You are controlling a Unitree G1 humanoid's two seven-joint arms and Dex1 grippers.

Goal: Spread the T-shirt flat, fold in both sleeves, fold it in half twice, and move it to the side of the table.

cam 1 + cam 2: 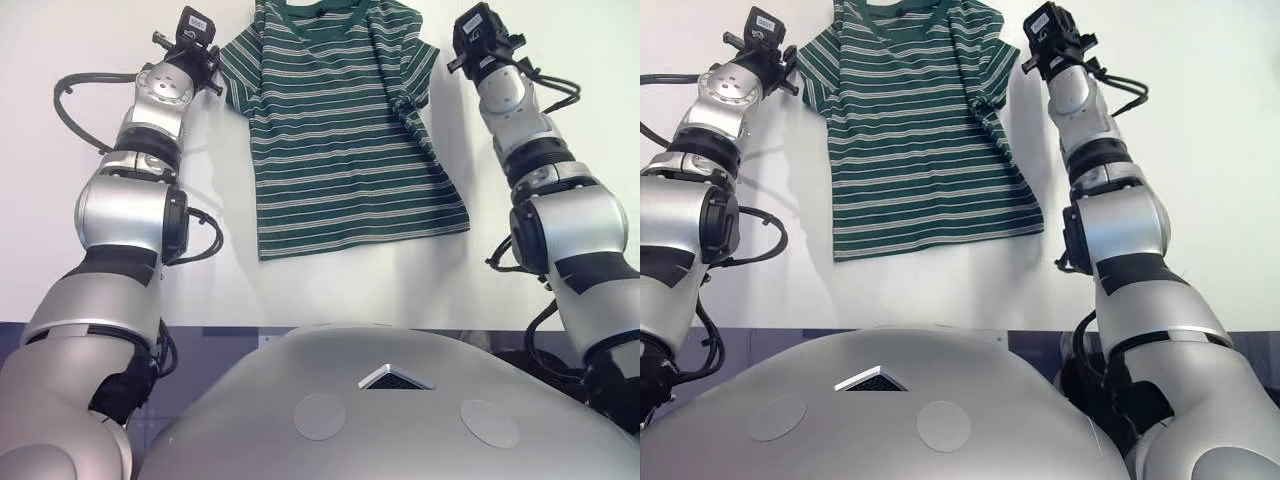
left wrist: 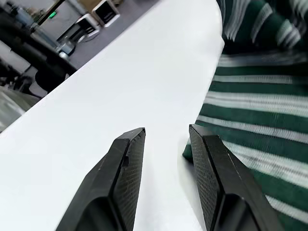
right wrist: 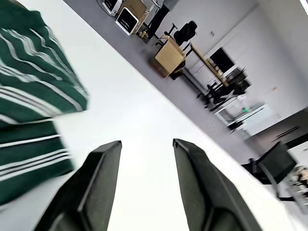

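White surface (image 1: 330, 285) under a striped T-shirt (image 1: 345, 140) lying roughly flat between both jaws; left jaws parted and empty just beside its left sleeve (image 1: 235, 70), right jaws parted and empty near the right sleeve (image 1: 418, 60); placed, seemingly, for folding sleeves inward.
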